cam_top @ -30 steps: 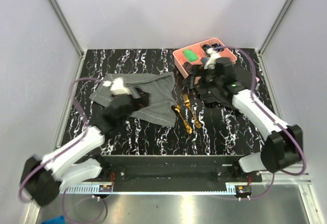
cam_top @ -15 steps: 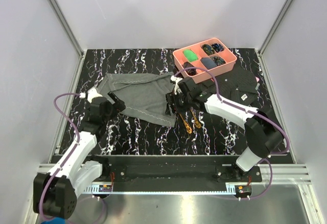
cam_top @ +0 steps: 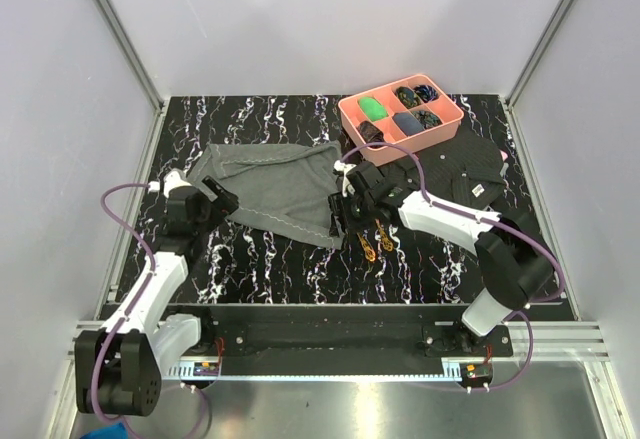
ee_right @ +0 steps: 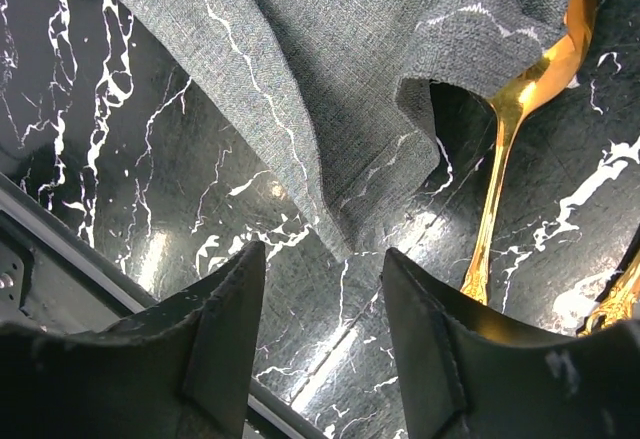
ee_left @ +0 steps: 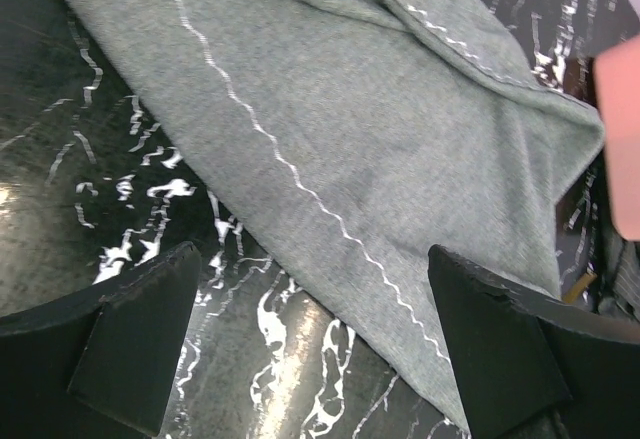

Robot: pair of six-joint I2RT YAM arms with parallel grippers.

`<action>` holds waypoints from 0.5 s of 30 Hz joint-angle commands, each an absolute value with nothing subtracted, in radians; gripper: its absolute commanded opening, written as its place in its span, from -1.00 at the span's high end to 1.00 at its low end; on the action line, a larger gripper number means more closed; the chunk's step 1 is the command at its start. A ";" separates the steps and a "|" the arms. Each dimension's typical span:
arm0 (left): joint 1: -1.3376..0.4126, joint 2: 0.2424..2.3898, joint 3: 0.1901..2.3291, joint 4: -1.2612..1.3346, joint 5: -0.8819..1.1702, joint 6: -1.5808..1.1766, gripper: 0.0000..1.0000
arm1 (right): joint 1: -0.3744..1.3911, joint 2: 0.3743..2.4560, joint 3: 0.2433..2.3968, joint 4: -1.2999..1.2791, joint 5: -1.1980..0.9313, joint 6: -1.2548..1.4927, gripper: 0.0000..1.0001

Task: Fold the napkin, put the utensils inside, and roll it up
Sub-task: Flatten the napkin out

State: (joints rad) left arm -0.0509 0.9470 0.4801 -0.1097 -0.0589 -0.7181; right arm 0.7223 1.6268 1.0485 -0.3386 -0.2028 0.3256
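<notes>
The grey napkin [cam_top: 275, 189] lies rumpled on the black marbled table, left of centre; it fills the left wrist view [ee_left: 340, 109] and the top of the right wrist view [ee_right: 330, 69]. The gold spoon [cam_top: 358, 234] and gold fork [cam_top: 380, 231] lie just right of its near right corner; the spoon's handle shows in the right wrist view [ee_right: 510, 149]. My left gripper [cam_top: 222, 201] is open at the napkin's left edge, empty. My right gripper [cam_top: 340, 217] is open just above the napkin's near right corner [ee_right: 345, 249], holding nothing.
A pink tray [cam_top: 400, 117] of small dark and green items stands at the back right. A black patterned cloth [cam_top: 470, 174] with a white tag lies to the right of the utensils. Grey walls close in the table on three sides.
My left arm has drawn back to the napkin's left edge. My right arm swung from the black cloth to the napkin's near right corner and lowered. The napkin lies as before.
</notes>
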 commanded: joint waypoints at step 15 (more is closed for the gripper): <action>0.049 1.037 0.601 -0.118 -0.066 -0.667 -0.98 | 0.772 1.698 1.034 -0.216 -0.268 0.244 0.35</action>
